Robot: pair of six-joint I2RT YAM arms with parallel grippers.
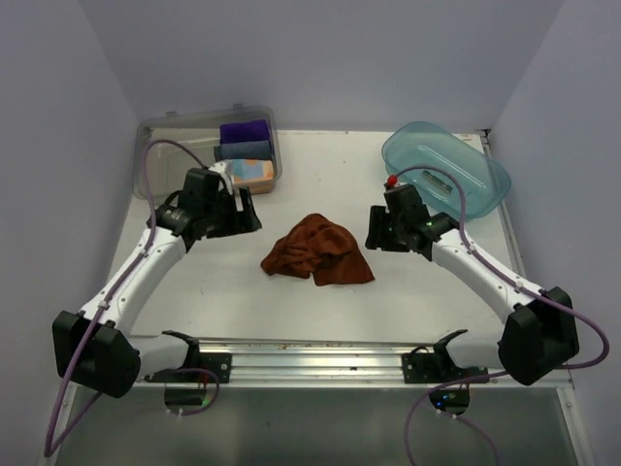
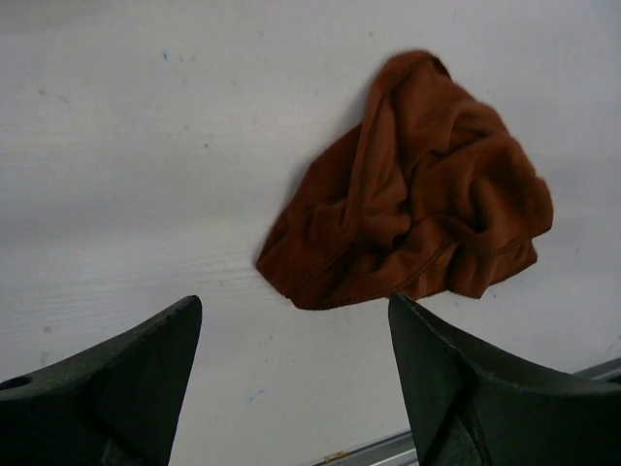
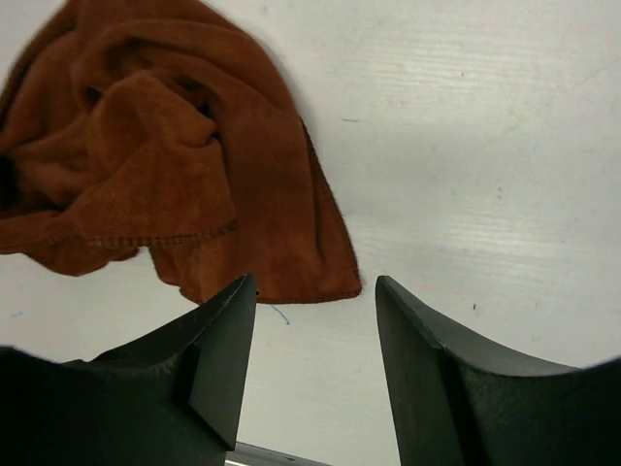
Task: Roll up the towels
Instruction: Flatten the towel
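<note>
We record the left pincer [image 2: 293,311] and the right pincer [image 3: 315,283] each with jaws spread wide, gripping nothing. Between the two, touching neither, the rust-brown towel [image 1: 317,250] lies crumpled in a heap mid-bench [image 1: 320,180]. Far left, the patterned towel [image 1: 254,173] sits in a clear bin [image 1: 155,131] beside a purple cloth [image 1: 243,131]. A teal tub [image 1: 480,184] stands far right.

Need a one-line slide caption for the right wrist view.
Right gripper open, crumpled rust-brown towel lying unrolled on the white table just ahead of it.
</note>
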